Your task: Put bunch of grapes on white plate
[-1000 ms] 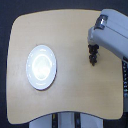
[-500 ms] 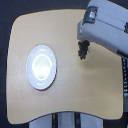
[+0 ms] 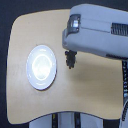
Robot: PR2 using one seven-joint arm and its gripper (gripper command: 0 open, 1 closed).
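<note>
The bunch of grapes (image 3: 70, 60) shows as a small dark cluster hanging under my gripper (image 3: 69, 52), which is shut on its top. It hangs above the table, just off the right side of the white plate (image 3: 33, 75) in the exterior view. The plate is round and glossy, and it lies on the wooden table towards the exterior view's left with nothing on it. The bulky grey arm (image 3: 97, 32) covers most of the gripper, so its fingers are barely visible.
The light wooden table (image 3: 95, 85) has rounded corners and fills most of the exterior view. A dark floor surrounds it. A white and black base (image 3: 65, 120) shows below the table's near edge.
The arm has moved towards the exterior view's left with the grapes in the gripper, ending close to the plate's edge. It looks larger in the view now.
</note>
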